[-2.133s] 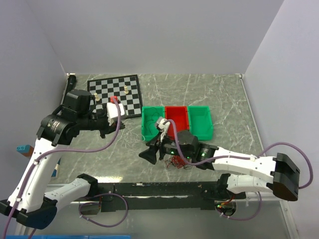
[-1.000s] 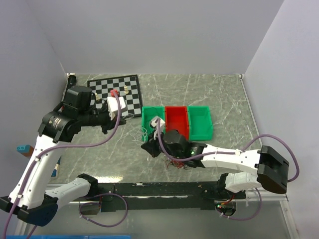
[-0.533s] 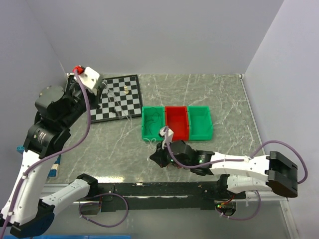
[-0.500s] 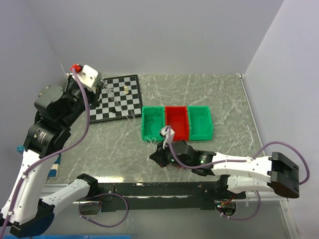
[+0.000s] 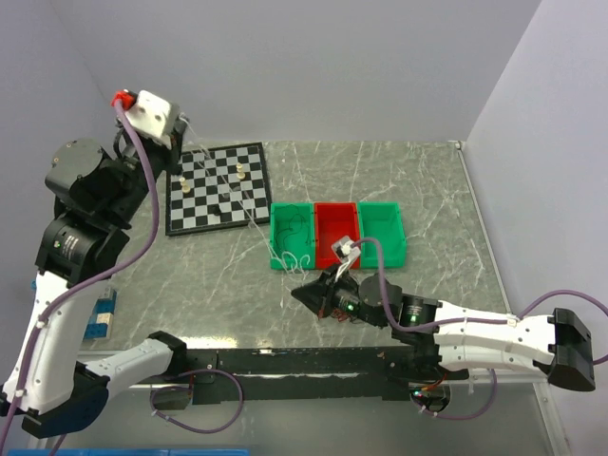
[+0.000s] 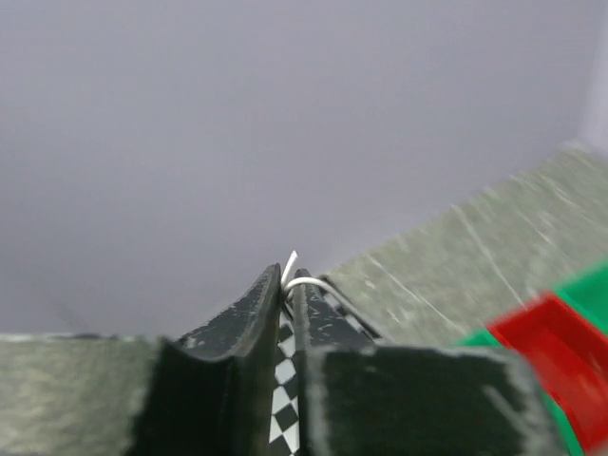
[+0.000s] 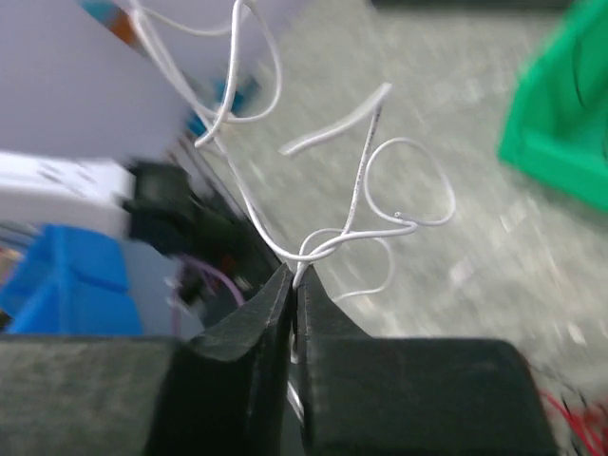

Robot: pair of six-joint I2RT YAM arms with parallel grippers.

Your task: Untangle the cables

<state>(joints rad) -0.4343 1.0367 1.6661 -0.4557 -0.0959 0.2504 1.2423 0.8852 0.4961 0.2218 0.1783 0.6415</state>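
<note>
A thin white cable point(image 5: 233, 195) runs taut from my raised left gripper point(image 5: 181, 141) down over the chessboard to loose loops point(image 5: 289, 259) by the green bin. In the left wrist view the left gripper point(image 6: 288, 282) is shut on the white cable's end point(image 6: 306, 281). My right gripper point(image 5: 306, 295) is held above the table, shut on the same white cable point(image 7: 366, 195) where its loops cross, as seen at the right gripper point(image 7: 296, 276) in its wrist view. Red strands of the cables point(image 7: 573, 410) show at that view's lower right corner; from above they are mostly hidden under the right arm.
Three bins stand side by side mid-table: green point(image 5: 291, 234), red point(image 5: 337, 228), green point(image 5: 384, 231). A chessboard point(image 5: 217, 187) with a few pieces lies at the back left. A blue block point(image 5: 99, 314) sits at the left edge.
The left gripper rose and swung back left, drawing the white cable out taut over the chessboard. The right gripper shifted slightly toward the near edge, its arm stretched lower.
</note>
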